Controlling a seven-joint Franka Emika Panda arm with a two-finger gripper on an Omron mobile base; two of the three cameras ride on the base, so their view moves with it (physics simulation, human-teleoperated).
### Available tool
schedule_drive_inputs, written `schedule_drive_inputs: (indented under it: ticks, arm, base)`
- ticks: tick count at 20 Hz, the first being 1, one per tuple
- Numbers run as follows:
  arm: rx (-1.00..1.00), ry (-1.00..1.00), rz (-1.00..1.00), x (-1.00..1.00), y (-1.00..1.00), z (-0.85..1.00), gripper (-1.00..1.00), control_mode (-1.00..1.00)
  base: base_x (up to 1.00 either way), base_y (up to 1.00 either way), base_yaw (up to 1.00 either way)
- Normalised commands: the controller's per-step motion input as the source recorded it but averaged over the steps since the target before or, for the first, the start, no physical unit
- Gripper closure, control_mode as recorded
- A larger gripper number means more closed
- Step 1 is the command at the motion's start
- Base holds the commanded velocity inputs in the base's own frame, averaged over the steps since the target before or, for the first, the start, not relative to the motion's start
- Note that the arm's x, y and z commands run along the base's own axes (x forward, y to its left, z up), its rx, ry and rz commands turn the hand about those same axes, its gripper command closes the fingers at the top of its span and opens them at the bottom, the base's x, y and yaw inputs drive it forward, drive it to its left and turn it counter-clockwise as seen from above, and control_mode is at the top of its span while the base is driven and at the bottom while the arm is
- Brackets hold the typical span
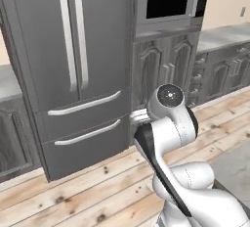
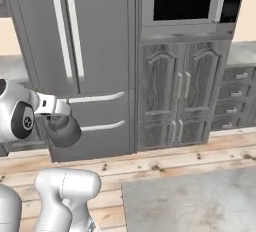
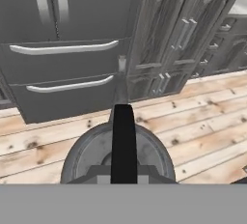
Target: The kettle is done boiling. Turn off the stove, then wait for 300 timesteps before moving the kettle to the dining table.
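The dark grey kettle [image 3: 96, 153] hangs above the wooden floor, its black arched handle [image 3: 123, 141] running up the middle of the hand view. My gripper [image 2: 55, 113] is shut on that handle, and the kettle's rounded body [image 2: 64, 130] hangs just under the hand at the left of the right base view. My own fingertips show on either side of the handle. A corner of the pale marble dining table [image 2: 195, 201] lies at the lower right, also seen in the left base view as the dining table [image 1: 237, 167]. The stove is out of view.
A tall grey fridge [image 2: 75, 51] with two drawers stands straight ahead. Right of it is a cabinet column [image 2: 175, 96] with a built-in microwave [image 2: 182, 3]. A drawer bank under a wall counter [image 2: 235, 101] sits far right. Wooden floor [image 1: 73, 196] lies between me and them.
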Motion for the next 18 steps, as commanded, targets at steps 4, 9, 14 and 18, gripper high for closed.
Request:
schedule_drive_inputs:
  ticks: [4,9,14,18]
  arm:
    - [0.00,0.00,0.00,0.00,0.00,0.00,1.00,1.00]
    - [0.00,0.00,0.00,0.00,0.00,0.00,1.00,1.00]
    - [0.00,0.00,0.00,0.00,0.00,0.00,1.00,1.00]
    - [0.00,0.00,0.00,0.00,0.00,0.00,1.00,1.00]
  base:
    - [0.00,-0.16,-0.48]
    - [-0.03,-0.19,-0.49]
    - [-0.06,-0.25,-0.51]
    - [-0.18,-0.36,-0.51]
